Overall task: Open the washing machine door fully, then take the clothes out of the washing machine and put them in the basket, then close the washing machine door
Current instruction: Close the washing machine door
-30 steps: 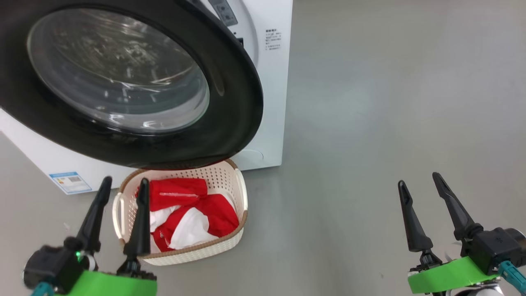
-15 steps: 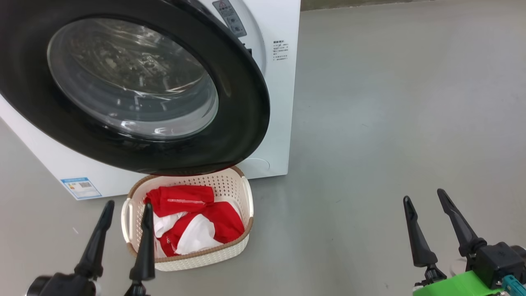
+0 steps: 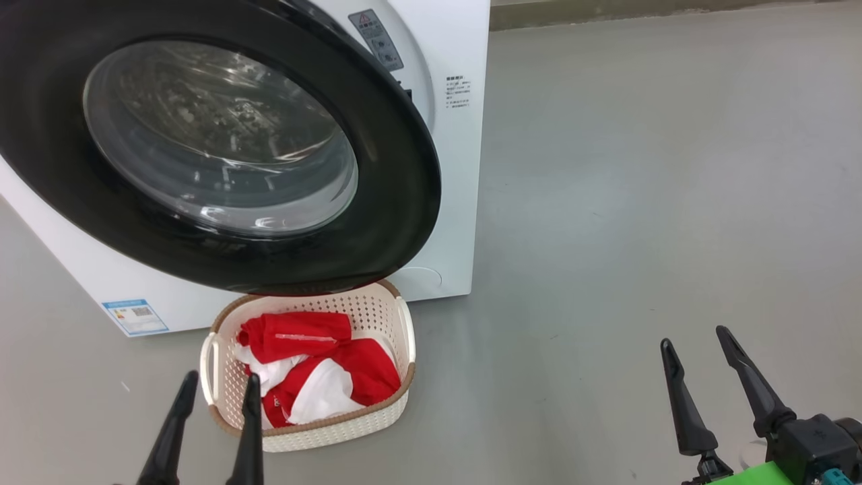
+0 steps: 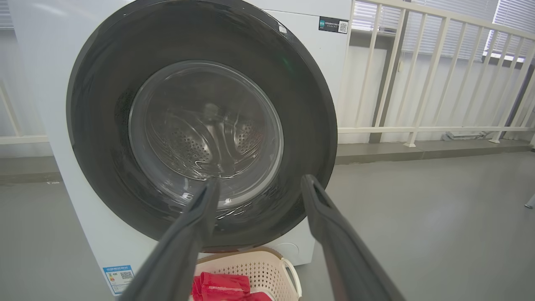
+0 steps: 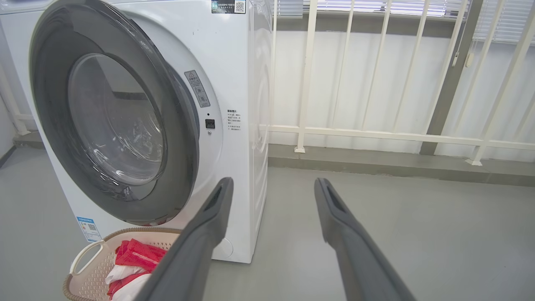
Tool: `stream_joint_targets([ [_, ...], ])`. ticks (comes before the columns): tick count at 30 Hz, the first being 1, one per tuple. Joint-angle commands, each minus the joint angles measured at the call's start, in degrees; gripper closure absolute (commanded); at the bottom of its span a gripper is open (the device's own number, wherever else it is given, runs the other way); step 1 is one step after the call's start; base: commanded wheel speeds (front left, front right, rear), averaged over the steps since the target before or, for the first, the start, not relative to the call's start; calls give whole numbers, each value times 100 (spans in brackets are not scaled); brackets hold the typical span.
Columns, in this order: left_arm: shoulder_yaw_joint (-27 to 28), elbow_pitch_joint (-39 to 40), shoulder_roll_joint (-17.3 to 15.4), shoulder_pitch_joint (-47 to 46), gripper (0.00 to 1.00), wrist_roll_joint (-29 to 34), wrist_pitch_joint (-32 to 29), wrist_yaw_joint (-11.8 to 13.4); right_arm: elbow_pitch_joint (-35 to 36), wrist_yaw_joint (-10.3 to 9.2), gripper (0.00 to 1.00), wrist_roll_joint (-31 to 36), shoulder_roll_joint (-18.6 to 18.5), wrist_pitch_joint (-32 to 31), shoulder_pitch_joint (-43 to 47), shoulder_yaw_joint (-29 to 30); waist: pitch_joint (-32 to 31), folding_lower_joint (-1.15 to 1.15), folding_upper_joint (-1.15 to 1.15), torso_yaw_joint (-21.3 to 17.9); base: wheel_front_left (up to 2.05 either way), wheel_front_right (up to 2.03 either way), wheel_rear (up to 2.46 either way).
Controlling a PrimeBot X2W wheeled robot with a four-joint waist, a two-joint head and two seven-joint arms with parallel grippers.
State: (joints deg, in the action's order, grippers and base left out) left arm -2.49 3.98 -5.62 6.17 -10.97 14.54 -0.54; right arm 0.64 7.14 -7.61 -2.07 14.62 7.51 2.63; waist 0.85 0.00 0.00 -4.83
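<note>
Well, the white washing machine (image 3: 451,168) takes up the upper left of the head view, and the washing machine door (image 3: 222,148) with its wide black rim and bulging glass swings out from it, not latched. In the right wrist view the door's right-hand edge stands clear of the machine front, leaving the small dark latch slot (image 5: 210,123) uncovered. Through the glass in the left wrist view you can make out the perforated steel drum (image 4: 196,142). The basket (image 3: 330,434) sits on the grey floor (image 3: 640,202) just in front of the machine, at the lower left of centre, its far rim tucked under the bottom of the door. The clothes (image 3: 316,364), red with white panels, lie bunched inside it. A blue sticker (image 3: 135,316) shows low on the machine front, left of the basket. The left hand (image 3: 222,377) rises from the bottom edge at the lower left, its fingers spread and holding nothing, the tips overlapping the basket's near left corner in the frame. The right hand (image 3: 694,336) sits at the lower right over bare floor, well apart from the basket, also released and empty. A white railing (image 5: 376,133) runs behind the machine.
</note>
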Motion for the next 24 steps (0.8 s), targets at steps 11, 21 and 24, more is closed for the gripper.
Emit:
stream_joint_targets([
  [11,198,61,103,44,0,164,46,-107,240,35,0,48,-81,38,-12,-140,-82,0,0,59,0,0,0],
  [21,257,60,154,36,0,176,46,-177,195,35,76,21,-81,38,8,-158,-72,0,0,131,0,0,0],
  [24,246,68,175,9,0,176,46,-187,160,35,100,26,-81,38,-27,-236,-50,0,0,190,0,0,0],
])
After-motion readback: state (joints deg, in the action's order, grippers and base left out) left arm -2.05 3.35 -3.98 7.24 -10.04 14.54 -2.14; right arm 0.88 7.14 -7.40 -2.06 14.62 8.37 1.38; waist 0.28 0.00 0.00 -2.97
